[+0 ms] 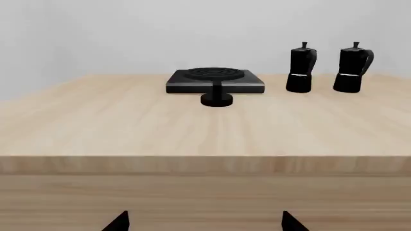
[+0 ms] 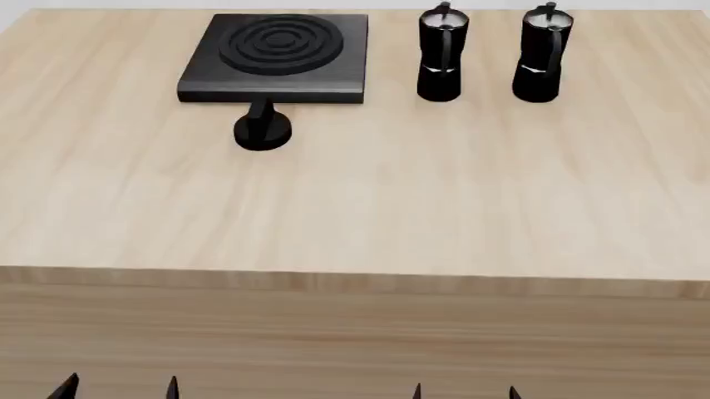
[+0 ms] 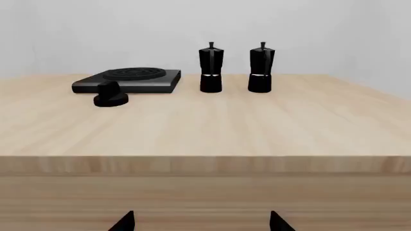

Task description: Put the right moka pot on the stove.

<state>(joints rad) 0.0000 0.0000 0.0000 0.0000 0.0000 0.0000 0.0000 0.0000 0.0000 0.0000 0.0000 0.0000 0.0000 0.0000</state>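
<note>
Currently at rest — both arms low, in front of the table's (image 2: 355,208) near edge, fingertips only just in frame at the bottom of every view.

Left fingers (image 2: 120,387): two dark tips spread apart, nothing between them. Right fingers (image 2: 465,391): likewise spread, empty. Same reading in each wrist view — left fingers (image 1: 205,220) and right fingers (image 3: 200,220) shown as separated tips with bare table front behind.

Layout, far side of the table:
- Stove (image 2: 278,58) at far left of the group, flat, burner rings up, unoccupied. Probable reason for that placement: a free landing surface beside the pots.
- Small round knob (image 2: 263,129) just in front of the stove, near side.
- Left moka pot (image 2: 441,56) upright, just right of the stove.
- Right moka pot (image 2: 541,55) upright, near the left one but not touching, lid down, farthest from the stove.

Relation to the fingers: right moka pot well apart from both pairs, across the full table depth and slightly to the right of the right fingers. No contact, no approach alignment yet. Judged stage: start of task, reach not begun. Likely risk on transfer: the left pot standing between the target and the stove.
</note>
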